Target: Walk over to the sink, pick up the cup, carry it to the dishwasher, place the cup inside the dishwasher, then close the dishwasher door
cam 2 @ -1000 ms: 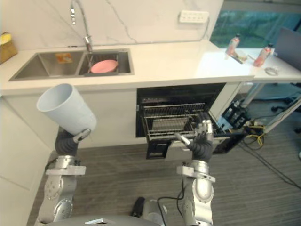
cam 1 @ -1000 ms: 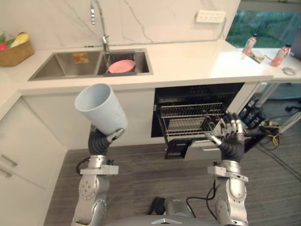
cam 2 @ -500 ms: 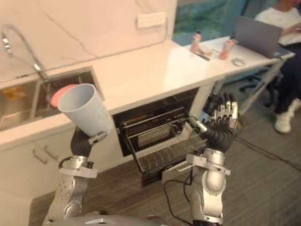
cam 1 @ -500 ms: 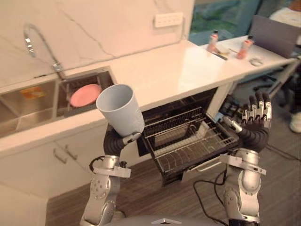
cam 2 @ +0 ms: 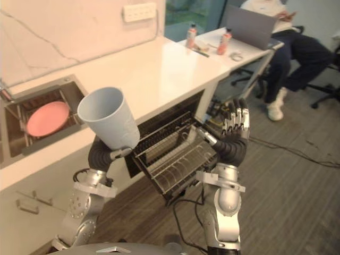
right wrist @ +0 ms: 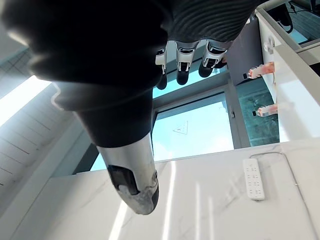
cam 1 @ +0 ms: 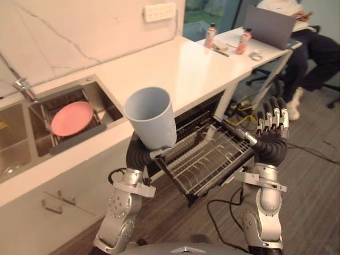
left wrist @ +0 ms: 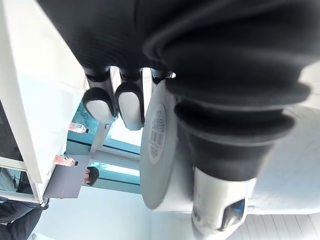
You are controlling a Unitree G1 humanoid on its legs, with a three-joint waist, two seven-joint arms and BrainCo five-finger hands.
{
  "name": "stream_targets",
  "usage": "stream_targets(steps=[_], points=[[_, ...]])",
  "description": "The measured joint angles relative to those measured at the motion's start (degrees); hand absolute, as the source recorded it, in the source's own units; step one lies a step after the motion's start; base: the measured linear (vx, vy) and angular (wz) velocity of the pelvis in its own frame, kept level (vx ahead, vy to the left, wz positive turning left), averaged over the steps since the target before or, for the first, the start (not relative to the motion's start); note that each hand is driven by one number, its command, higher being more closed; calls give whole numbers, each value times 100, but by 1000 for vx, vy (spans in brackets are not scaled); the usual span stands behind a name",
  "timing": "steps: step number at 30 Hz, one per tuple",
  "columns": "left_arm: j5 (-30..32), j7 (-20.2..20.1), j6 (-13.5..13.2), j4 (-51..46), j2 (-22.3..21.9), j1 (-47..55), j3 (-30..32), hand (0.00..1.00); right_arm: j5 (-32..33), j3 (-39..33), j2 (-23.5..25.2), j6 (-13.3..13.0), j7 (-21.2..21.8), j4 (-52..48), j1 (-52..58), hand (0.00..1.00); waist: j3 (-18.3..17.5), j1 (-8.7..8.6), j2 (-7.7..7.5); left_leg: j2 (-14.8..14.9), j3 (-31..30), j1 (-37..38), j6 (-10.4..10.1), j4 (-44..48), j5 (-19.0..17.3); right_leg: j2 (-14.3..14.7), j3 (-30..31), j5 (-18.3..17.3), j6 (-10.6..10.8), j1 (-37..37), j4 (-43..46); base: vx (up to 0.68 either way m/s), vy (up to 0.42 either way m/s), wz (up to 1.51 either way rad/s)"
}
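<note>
Dishwasher rack (cam 1: 204,162) sits pulled out, open from above, with the counter (cam 1: 180,69) overhanging its back end. The cup (cam 1: 153,118) in the left hand (cam 1: 139,154) hangs over the rack's left corner, and the right hand (cam 1: 272,133) stands upright beside its right corner.

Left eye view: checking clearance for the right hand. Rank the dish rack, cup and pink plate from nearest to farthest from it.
1. Dish rack, just beside the right hand.
2. Cup, held in the left hand.
3. Pink plate, in the sink, far left.
</note>
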Motion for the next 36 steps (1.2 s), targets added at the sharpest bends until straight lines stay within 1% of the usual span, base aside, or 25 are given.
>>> stream_targets(steps=[1,2,4,5,6,8,9,11,13,14,16,17,19,21,22,23,24,25,26,27,28,29,31,34,36], points=[[57,68,-1,10,0,-2,64,100,13,8,-2,-3,102,21,0,0,2,-9,-11,42,86,65,10,50,-52,-64,-236,63,-16,11,53,22,88,-104],[171,256,-5,13,5,-38,284,100,43,64,-30,-6,347,53,-41,0,2,-8,20,192,274,140,6,126,-129,-117,-714,236,-43,64,-131,12,76,-87],[268,469,2,18,52,-126,671,100,82,269,-22,-4,683,222,-193,0,45,5,21,306,569,154,-13,84,-145,-143,-1273,269,-95,110,-665,-28,34,-122],[274,637,27,81,141,-240,925,100,192,461,-29,9,953,359,-335,0,133,19,-56,380,810,177,-65,108,-233,-186,-1558,244,-174,145,-1169,-75,-3,-112],[275,658,35,106,153,-243,952,100,194,488,-30,11,991,385,-345,0,134,24,-58,403,850,178,-86,133,-280,-181,-1575,262,-177,152,-1272,-86,-38,-87],[400,755,152,201,240,-204,966,100,285,617,-37,22,1167,424,-342,0,132,-13,-74,503,897,199,-208,358,-493,-147,-1548,627,-176,338,-2024,-24,-73,-32],[518,758,208,208,289,-192,914,100,327,623,-46,14,1243,410,-353,0,136,-23,-130,488,878,191,-280,512,-588,-172,-1502,1062,-145,451,-2324,40,-118,-4],[757,757,242,267,232,-188,797,100,473,622,-210,6,1306,412,-376,0,129,-13,-22,527,605,198,-330,549,-625,-49,-1519,1041,-215,603,-2469,61,-101,-4],[1056,862,242,305,141,-192,701,100,519,669,-384,6,1304,418,-534,0,74,7,212,633,497,172,-394,460,-589,199,-1545,1166,-297,693,-2871,115,-81,-10],[1143,936,241,338,114,-200,702,100,517,683,-400,6,1303,418,-585,0,52,9,248,669,493,159,-431,454,-582,261,-1547,1198,-299,704,-2962,142,-98,-10],[1426,1510,173,454,66,-211,717,100,500,870,-420,5,1297,423,-759,0,15,11,311,825,495,154,-517,449,-557,479,-1551,1305,-380,804,-3189,157,-97,-11],[1494,1675,135,474,46,-210,730,100,500,884,-420,6,1297,426,-763,0,13,18,317,874,494,162,-546,476,-574,533,-1547,1311,-391,827,-3208,172,-86,-6],[1768,2165,26,521,-69,-191,884,100,677,1088,-405,67,1332,505,-726,0,13,39,330,1165,332,-56,-604,1199,-779,722,-1575,1131,-461,949,-3234,151,-68,1],[2079,2429,-22,658,-117,-215,933,100,877,1154,-328,131,1464,700,-719,0,53,65,335,1434,104,-558,-503,2359,-774,787,-1604,1035,-520,1057,-3237,126,-23,4],[2397,2668,-27,753,-124,-185,979,100,1084,1173,-287,159,1622,824,-695,0,172,125,450,1679,-95,-901,-472,3365,-600,861,-1577,950,-558,1322,-3259,130,16,-6],[2533,2751,-39,796,-107,-153,990,100,1153,1216,-282,162,1690,888,-682,0,182,178,472,1717,-130,-941,-544,3554,-637,846,-1534,904,-560,1381,-3273,110,53,-18],[2689,2851,-50,832,-135,-101,974,100,1216,1270,-272,177,1777,902,-645,0,184,248,476,1699,-136,-968,-546,3469,-746,805,-1489,852,-537,1425,-3254,91,96,-20],[2913,2990,-85,834,-147,-96,927,100,1380,1298,-284,179,1897,894,-639,0,139,248,548,1587,-68,-1025,-506,2940,-902,713,-1476,809,-481,1428,-3215,127,139,-15],[3080,3046,-159,833,-157,-111,921,100,1452,1310,-282,179,1971,896,-638,0,125,237,575,1466,53,-1009,-457,2315,-867,631,-1471,783,-435,1417,-3182,134,156,-4],[3246,3110,-225,833,-181,-133,920,100,1537,1342,-290,178,2005,894,-623,0,98,204,619,1357,212,-993,-384,1572,-573,576,-1482,758,-344,1388,-3114,143,170,-8],[3436,3162,-263,846,-198,-149,912,100,1538,1376,-263,190,2039,928,-537,0,56,216,600,1145,260,-845,-363,1119,-42,461,-1386,754,-220,1387,-3027,195,166,17],[3521,3198,-267,844,-177,-192,875,100,1538,1487,-232,190,2043,867,-433,0,16,141,441,873,230,-753,-296,704,139,327,-1352,775,-156,1362,-3088,202,155,27],[3591,3286,-259,848,-155,-350,860,100,1577,1620,-220,260,2048,867,-490,0,54,155,301,646,218,-685,-223,335,357,208,-1323,836,-72,1287,-3193,130,93,28],[3718,3623,-236,848,-116,-357,796,100,1842,1825,-87,398,2093,875,-519,0,81,298,288,572,270,-521,-215,214,375,183,-1187,857,-42,1384,-3300,59,21,-4],[3874,3845,-236,846,-115,-376,746,100,2044,1931,-16,397,2156,861,-525,0,79,282,288,542,269,-346,-256,31,401,182,-1181,856,-43,1501,-3379,36,-17,-8]])
